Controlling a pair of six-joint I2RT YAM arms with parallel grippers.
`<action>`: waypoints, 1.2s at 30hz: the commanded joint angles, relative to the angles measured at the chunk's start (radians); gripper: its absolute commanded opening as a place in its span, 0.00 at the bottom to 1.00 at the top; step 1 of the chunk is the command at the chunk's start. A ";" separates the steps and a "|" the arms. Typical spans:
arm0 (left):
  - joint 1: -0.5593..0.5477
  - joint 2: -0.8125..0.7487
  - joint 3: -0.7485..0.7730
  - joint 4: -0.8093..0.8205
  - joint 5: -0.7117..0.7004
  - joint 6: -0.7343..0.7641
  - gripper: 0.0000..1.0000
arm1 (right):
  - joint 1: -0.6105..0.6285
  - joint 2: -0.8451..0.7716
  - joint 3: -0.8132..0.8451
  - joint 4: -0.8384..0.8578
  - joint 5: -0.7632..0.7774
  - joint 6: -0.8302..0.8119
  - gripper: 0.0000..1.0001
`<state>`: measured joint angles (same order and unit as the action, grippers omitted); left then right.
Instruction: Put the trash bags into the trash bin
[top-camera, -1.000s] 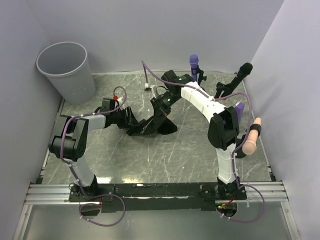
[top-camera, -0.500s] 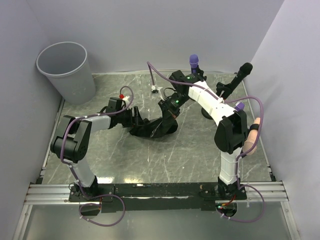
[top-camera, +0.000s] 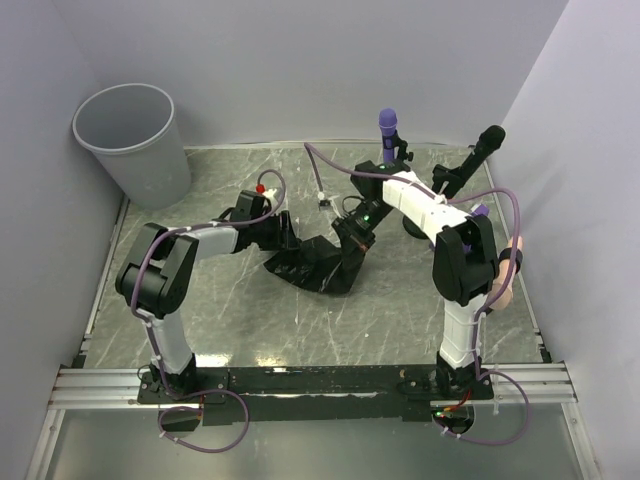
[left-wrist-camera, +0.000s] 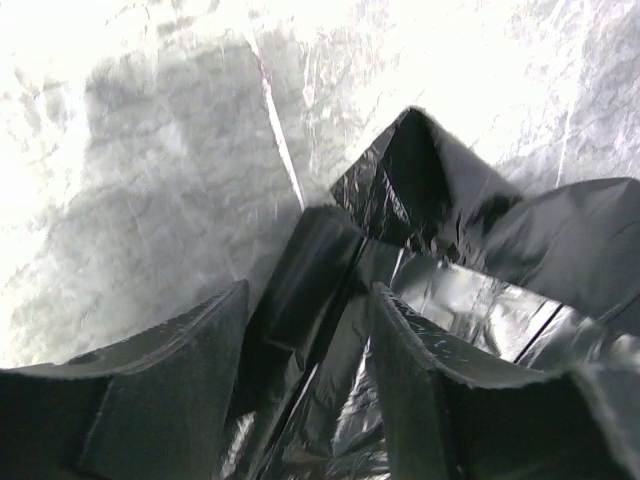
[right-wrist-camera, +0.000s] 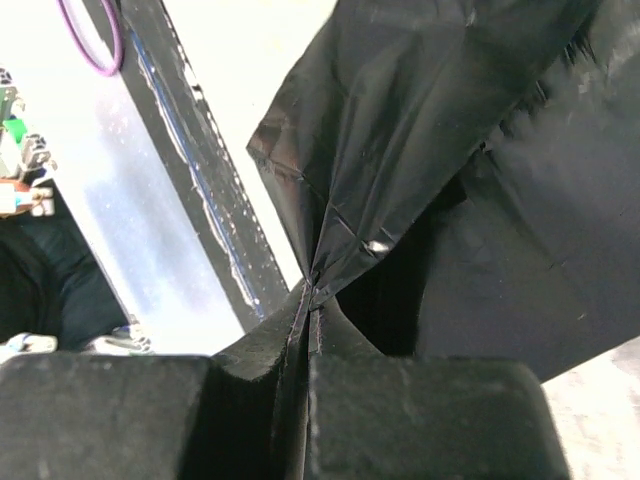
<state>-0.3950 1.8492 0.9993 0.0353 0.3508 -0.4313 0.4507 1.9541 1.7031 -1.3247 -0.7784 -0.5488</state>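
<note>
You're working on a grey-green marbled table (top-camera: 400, 320), boxed in by pale walls (top-camera: 300, 60) at the left, back and right. A metal rail (top-camera: 320, 380) runs along the near edge, where both arms are bolted.

The bin (top-camera: 150, 165) stands upright in the far left corner, close to both walls. Its mouth faces straight up, its axis is vertical, and it narrows toward the base.

The bag (top-camera: 310, 268) is a crumpled black sheet at mid-table, well apart from the bin. It hangs between your two grippers, so its long axis runs roughly left to right. You can't make out its mouth in any view.

Your right gripper (top-camera: 352, 238) is closed tight on a gathered fold of the bag (right-wrist-camera: 450, 150). The right wrist view shows the film pinched to a crease where the fingers (right-wrist-camera: 420, 420) meet.

Your left gripper (top-camera: 285, 232) stands partly open at the bag's left end. In the left wrist view, glossy folds of the bag (left-wrist-camera: 440, 200) run into the gap between its fingers (left-wrist-camera: 180, 380). You can't tell whether they press the film.

A purple mic (top-camera: 387, 125) and a black mic (top-camera: 489, 140) stand at the far right. A peach mic (top-camera: 508, 283) sits by the right wall, partly behind the right arm. Your left arm reaches in from the bin's side of the table.
</note>
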 joint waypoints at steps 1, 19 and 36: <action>-0.016 0.142 -0.057 -0.262 -0.104 0.016 0.57 | -0.021 -0.064 -0.059 -0.113 0.004 -0.005 0.00; -0.019 0.185 -0.008 -0.479 -0.113 0.161 0.66 | -0.060 -0.075 -0.277 -0.151 0.056 0.044 0.00; -0.186 0.211 0.070 -0.541 -0.168 0.288 0.31 | -0.084 -0.038 -0.178 -0.114 0.094 0.085 0.34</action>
<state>-0.5571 1.9221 1.1511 -0.1699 0.2050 -0.2096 0.3935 1.9285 1.4738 -1.3289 -0.7078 -0.4835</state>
